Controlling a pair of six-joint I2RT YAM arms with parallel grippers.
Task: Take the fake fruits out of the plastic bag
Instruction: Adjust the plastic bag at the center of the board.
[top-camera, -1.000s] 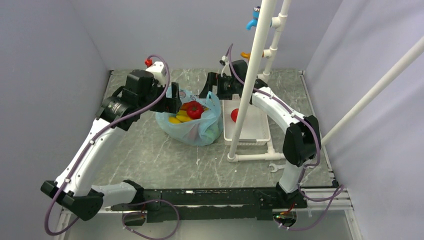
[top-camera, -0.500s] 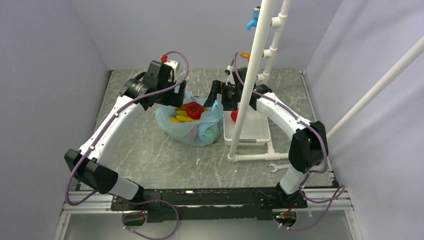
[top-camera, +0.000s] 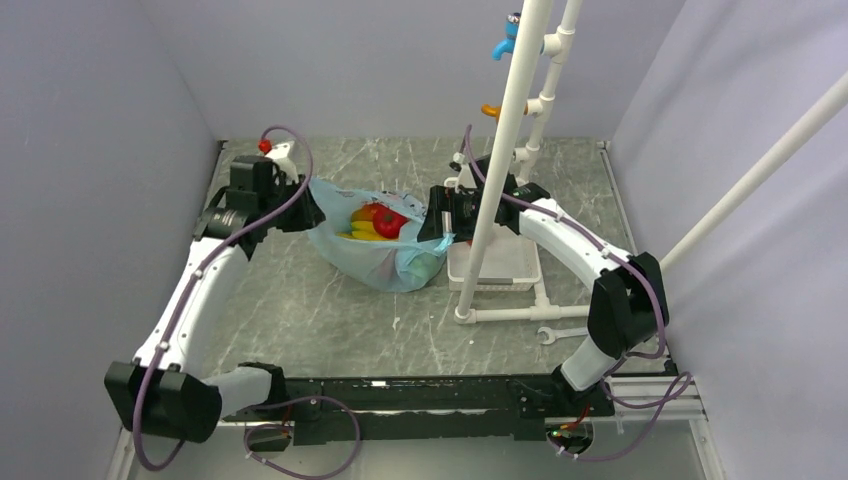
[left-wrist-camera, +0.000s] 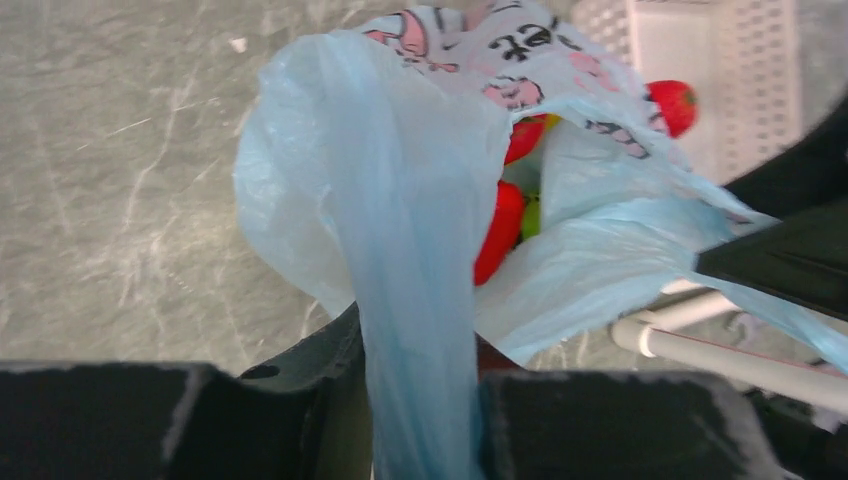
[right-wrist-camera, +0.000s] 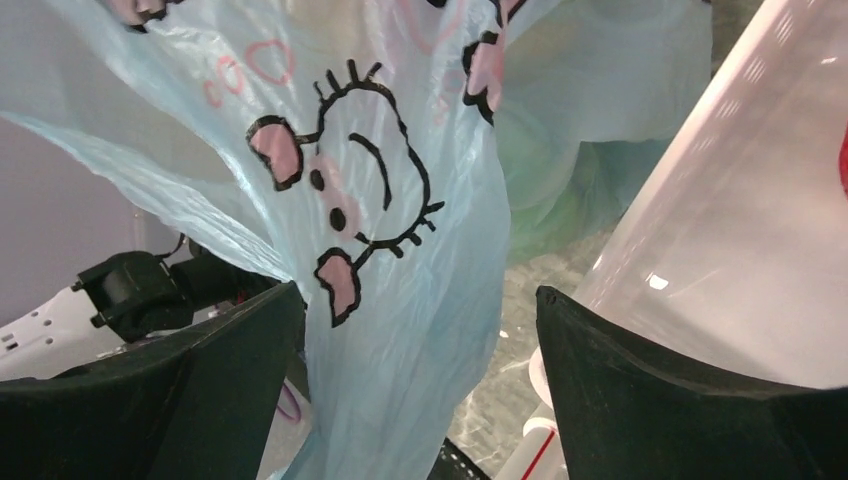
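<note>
Left wrist: left gripper (left-wrist-camera: 420, 405) pinches the flimsy, likely slippery plastic bag (left-wrist-camera: 335, 180) by its six-o'clock handle; right gripper (right-wrist-camera: 417, 305) gapes wide at three o'clock.

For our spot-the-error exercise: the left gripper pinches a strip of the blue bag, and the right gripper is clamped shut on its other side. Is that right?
Not quite. The left gripper does pinch a strip of the blue bag, but the right gripper is not shut: the right wrist view shows its jaws wide apart, the bag's film hanging between them.
</note>
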